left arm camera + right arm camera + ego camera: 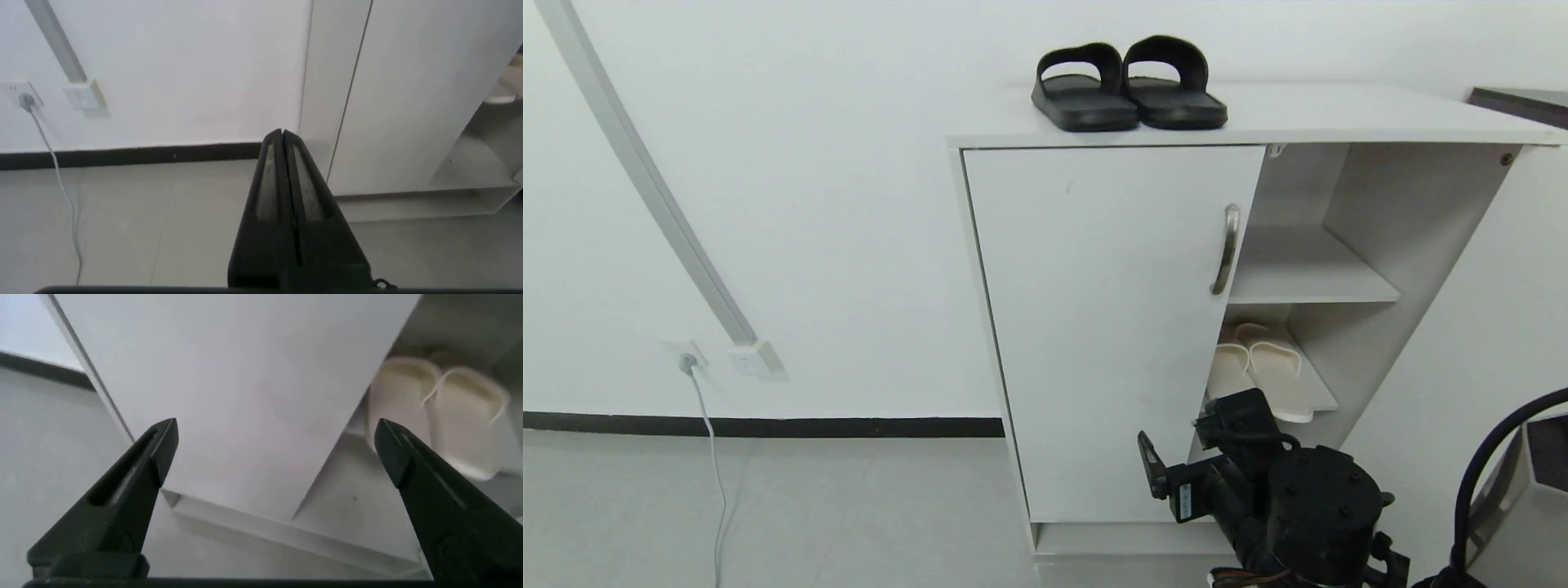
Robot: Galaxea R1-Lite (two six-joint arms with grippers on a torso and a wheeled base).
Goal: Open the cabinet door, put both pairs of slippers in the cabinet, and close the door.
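Observation:
A pair of black slippers (1129, 86) stands on top of the white cabinet (1339, 114). A pair of white slippers (1262, 367) (441, 404) lies on the lower shelf inside. The cabinet door (1103, 327) (245, 392) (425, 90) with its metal handle (1226, 249) covers the left part, and the shelves show to the right of its handle edge. My right gripper (1180, 441) (274, 433) is open, low in front of the door's handle-side edge, holding nothing. In the left wrist view my left gripper (282, 135) is shut and empty, above the floor left of the cabinet.
A wall socket (690, 359) with a grey cable (715, 474) running down to the floor sits left of the cabinet, below a slanted grey conduit (645, 171). The upper shelf (1307, 278) is bare. A dark cable loop (1486, 457) curves at the lower right.

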